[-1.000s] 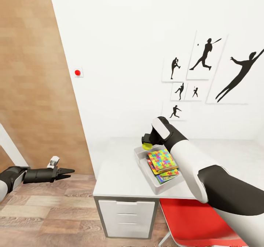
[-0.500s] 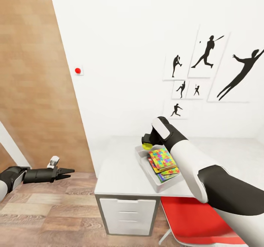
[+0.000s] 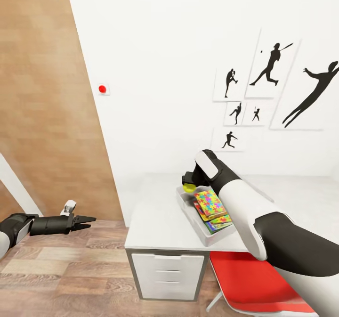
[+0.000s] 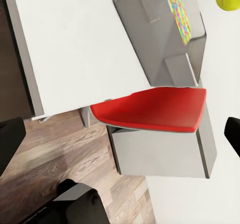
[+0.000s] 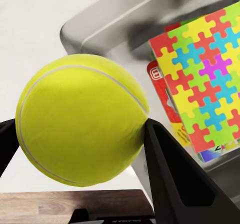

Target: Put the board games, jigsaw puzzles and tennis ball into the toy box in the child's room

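Note:
My right gripper [image 3: 189, 184] is shut on the yellow-green tennis ball [image 3: 189, 187], holding it just above the far end of the grey toy box [image 3: 189, 212] on the white table [image 3: 155, 223]. In the right wrist view the ball [image 5: 82, 119] sits between the two black fingers [image 5: 167, 164], over the box's rim [image 5: 100, 19]. Inside the box a bright jigsaw puzzle [image 3: 210, 203] lies on top of other flat boxes, one of them red-edged [image 5: 162, 91]. My left gripper [image 3: 87, 220] hangs open over the floor, left of the table, holding nothing.
A red chair [image 3: 240, 279] stands tucked under the table's front right. White drawers [image 3: 165, 274] sit below the tabletop. Silhouette pictures [image 3: 273, 67] hang on the white wall. A wood-panelled wall [image 3: 42, 95] rises at the left, above the wooden floor [image 3: 70, 279].
The whole picture has shifted a little, so the camera has moved; table and box sit slightly further right. The ball stays held over the box's far end. The left arm is unchanged.

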Robot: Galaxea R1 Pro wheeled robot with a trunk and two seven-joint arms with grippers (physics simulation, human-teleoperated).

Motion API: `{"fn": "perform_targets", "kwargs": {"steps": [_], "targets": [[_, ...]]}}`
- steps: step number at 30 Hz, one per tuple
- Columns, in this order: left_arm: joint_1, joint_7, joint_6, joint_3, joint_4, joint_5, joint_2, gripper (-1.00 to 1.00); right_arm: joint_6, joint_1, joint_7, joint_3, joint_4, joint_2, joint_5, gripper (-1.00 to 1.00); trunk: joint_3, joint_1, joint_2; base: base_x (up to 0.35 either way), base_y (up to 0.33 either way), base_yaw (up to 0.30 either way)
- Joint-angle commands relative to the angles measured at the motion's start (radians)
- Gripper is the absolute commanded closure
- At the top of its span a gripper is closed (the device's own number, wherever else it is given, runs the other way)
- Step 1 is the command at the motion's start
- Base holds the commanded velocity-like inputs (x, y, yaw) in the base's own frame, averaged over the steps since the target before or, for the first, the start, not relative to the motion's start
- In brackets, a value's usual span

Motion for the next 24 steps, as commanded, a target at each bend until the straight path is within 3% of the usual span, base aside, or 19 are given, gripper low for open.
{"fn": "perform_targets", "kwargs": {"steps": [1,13,24], "targets": [[-0.001,-0.004,0.011,-0.009,-0.001,0.007,0.000,-1.00,0.000,-0.001,-0.011,0.003,0.000,0.000,-0.012,1.00,-0.002,0.001,-0.002,0.000,0.038,0.000],[-0.001,-0.004,0.011,-0.009,-0.001,0.007,-0.001,-1.00,0.002,-0.001,-0.012,0.002,0.000,0.000,-0.012,1.00,-0.015,0.001,-0.002,-0.025,0.059,0.000],[0.000,-0.004,0.010,-0.010,-0.002,0.007,-0.001,-1.00,0.002,-0.001,-0.012,0.002,0.000,0.000,-0.011,1.00,-0.029,0.001,-0.002,-0.002,-0.026,0.000]]}}
